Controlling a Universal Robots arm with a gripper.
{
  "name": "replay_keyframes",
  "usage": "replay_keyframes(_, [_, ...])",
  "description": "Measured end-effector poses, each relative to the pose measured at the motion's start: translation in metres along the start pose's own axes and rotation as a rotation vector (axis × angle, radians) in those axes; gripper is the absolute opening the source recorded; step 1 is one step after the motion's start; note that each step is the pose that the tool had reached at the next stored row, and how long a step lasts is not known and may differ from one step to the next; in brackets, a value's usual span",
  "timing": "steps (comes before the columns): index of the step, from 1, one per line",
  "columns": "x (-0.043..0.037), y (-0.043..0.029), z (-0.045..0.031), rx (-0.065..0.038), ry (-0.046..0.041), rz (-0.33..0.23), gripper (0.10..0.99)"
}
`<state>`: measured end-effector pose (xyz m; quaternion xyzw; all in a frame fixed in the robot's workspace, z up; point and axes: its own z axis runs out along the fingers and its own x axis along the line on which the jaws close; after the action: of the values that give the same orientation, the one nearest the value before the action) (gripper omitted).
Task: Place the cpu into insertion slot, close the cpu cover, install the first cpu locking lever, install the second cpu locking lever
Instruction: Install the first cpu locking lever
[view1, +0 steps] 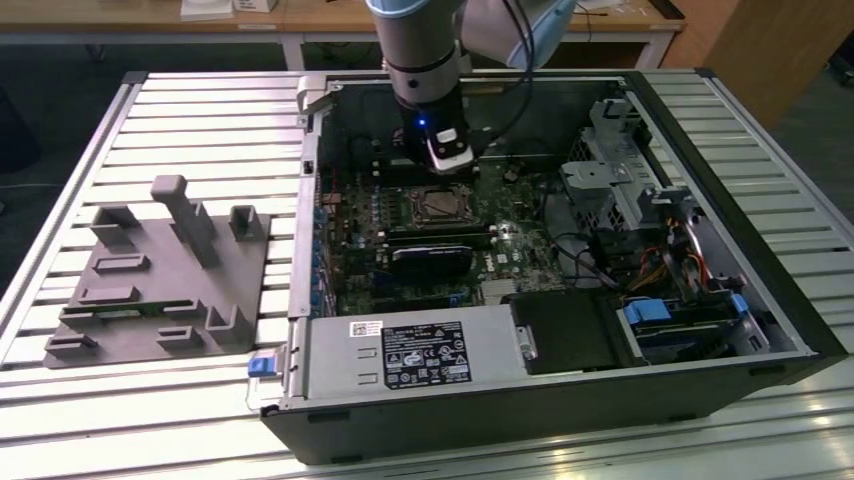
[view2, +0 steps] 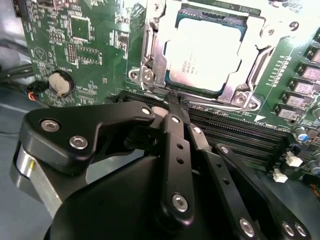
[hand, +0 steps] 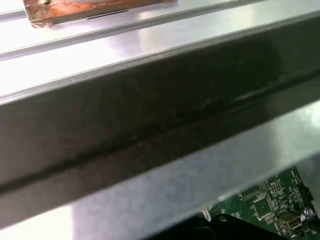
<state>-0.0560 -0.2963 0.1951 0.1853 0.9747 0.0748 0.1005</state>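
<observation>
Black gripper (view2: 172, 97) linkage sits nearest in the second wrist view, its fingers drawn together to a narrow tip with nothing between them, the tip just beside the near edge of the socket. Beyond it, the cpu (view2: 205, 52) lies seated in the insertion slot (view2: 150, 50), pale metal face up. The cpu cover (view2: 245, 75), a silvery frame, lies flat around the chip, so placement and cover closing appear done. Whether either locking lever is latched cannot be judged with confidence; that part is taken as outstanding. In the exterior view the gripper (view1: 450, 165) hangs inside the open computer case (view1: 721, 260), just above the insertion slot (view1: 437, 205) on the green motherboard (view1: 354, 240).
</observation>
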Motion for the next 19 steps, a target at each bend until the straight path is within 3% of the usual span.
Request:
replay_keyframes(6, [0.0002, -0.0001, 0.0018, 0.006, -0.0087, 0.039, 0.106])
replay_keyframes(12, [0.0001, 0.0000, 0.0006, 0.008, -0.0094, 0.043, 0.106])
replay_keyframes(19, [-0.0029, 0.0032, -0.0168, 0.007, -0.0095, 0.043, 0.106])
